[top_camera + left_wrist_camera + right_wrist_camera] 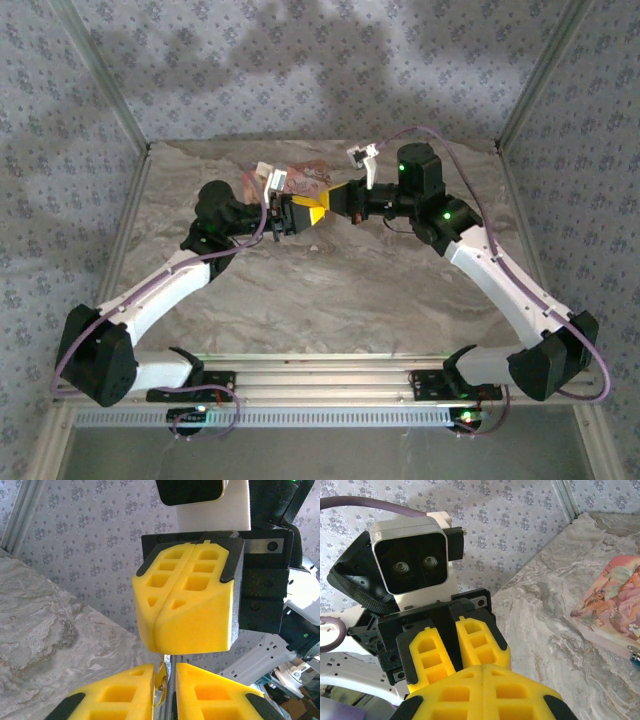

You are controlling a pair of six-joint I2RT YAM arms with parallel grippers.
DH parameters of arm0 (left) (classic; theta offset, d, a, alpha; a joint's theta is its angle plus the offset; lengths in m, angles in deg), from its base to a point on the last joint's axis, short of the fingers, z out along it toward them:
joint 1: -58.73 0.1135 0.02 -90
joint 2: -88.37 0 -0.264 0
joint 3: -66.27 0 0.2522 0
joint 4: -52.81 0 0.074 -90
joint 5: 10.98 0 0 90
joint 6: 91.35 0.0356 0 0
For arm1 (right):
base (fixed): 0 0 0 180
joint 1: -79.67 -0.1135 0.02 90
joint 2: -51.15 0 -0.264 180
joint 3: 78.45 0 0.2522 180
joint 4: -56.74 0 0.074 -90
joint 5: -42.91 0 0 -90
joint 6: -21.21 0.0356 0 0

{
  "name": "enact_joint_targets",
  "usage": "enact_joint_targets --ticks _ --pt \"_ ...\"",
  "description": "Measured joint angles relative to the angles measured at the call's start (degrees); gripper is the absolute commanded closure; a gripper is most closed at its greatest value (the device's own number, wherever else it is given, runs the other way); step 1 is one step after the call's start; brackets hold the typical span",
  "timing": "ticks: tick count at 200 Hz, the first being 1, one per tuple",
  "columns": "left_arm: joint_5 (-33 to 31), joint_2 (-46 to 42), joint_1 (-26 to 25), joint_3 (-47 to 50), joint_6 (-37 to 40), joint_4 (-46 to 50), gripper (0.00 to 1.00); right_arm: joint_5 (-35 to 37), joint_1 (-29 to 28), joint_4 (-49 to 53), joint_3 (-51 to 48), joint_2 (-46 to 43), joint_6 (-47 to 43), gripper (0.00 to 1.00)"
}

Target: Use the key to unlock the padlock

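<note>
**Grippers tip to tip over the table, key in the right pads**

In the overhead view you see the left gripper point(287, 216) and the right gripper point(338, 200) meeting tip to tip in the upper middle of the frame. Their yellow pads are touching or very nearly so, above the marbled table point(330, 310). Just behind them, toward the top of the frame, lies the pink flowered box point(300, 181).

From the left wrist, your own two pads rise from the bottom edge, set close with a narrow slot between them. In that slot stands the key point(160, 680), a thin, shiny metal piece seen edge-on and not yet pinched there. Its upper end sits in the right gripper's pads. These sit at the centre of the frame, pressed flat together and clenched on the key.

From the right wrist, your own pads meet along a closed seam at the bottom edge. The left gripper faces you in the lower left centre, with a dark gap between its pads. The box rests on the table at the right of the frame. Just below its near corner, at the very right edge, is what appears to be the padlock point(635, 654). It is a small blue and metal scrap cut off by the frame, and too little shows to be certain.
</note>
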Motion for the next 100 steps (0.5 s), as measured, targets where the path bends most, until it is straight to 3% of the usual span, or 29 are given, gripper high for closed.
enact_joint_targets --ticks 100 --pt "0.0 0.0 0.0 0.0 0.1 0.0 0.82 0.0 0.0 -0.9 -0.2 0.0 0.2 1.0"
